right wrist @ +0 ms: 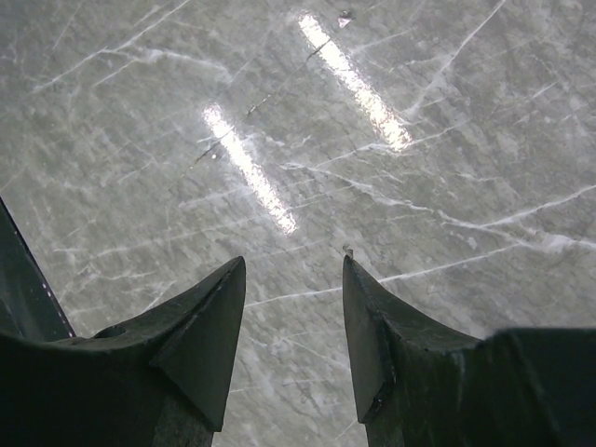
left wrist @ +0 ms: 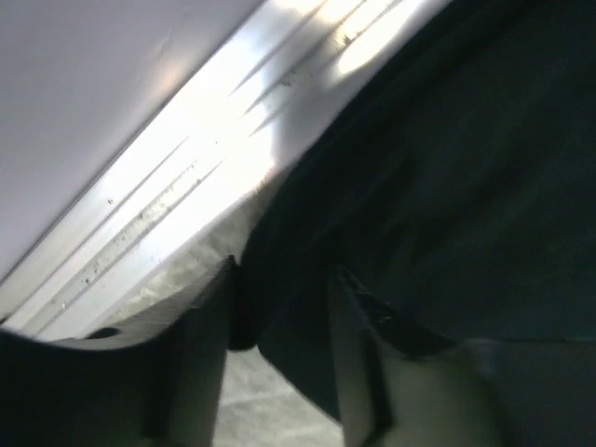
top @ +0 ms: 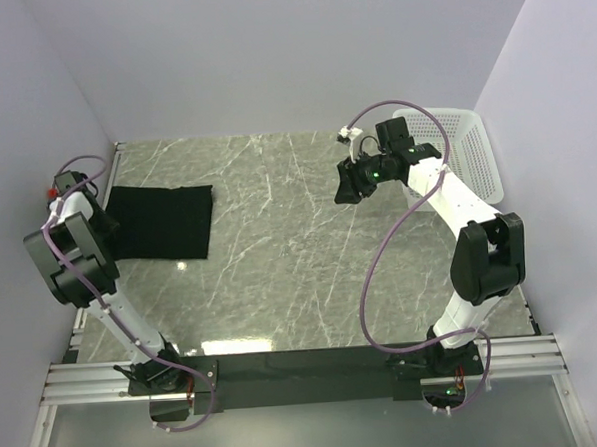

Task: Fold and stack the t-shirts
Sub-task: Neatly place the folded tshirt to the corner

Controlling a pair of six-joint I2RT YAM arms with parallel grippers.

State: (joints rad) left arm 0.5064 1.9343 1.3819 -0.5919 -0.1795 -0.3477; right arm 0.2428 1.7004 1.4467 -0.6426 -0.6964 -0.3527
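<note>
A black shirt (top: 161, 223) lies folded into a flat rectangle at the left of the table (top: 280, 246), close to the metal rail (left wrist: 177, 177) along the wall. The left pincer (left wrist: 284, 279) sits low over the shirt's left edge. Its jaws stand narrowly apart with dark cloth showing in the gap, and the wrist view does not show whether they pinch it. The right pincer (right wrist: 293, 270) hangs above bare marble with its jaws narrowly apart and nothing between them. It is well apart from the shirt and near the white basket (top: 470, 149).

The main risk appears to be on the left. If cloth is caught between those jaws, lifting or pulling the arm back would likely drag the top layer along and open the fold. With the right arm so far away, nothing pins the shirt down against such a tug. The rail is a second risk, because a sideways move this low could scrape the fingers on it or push the hem against the wall and bunch it. The overhead view does not show whether the basket holds anything.
</note>
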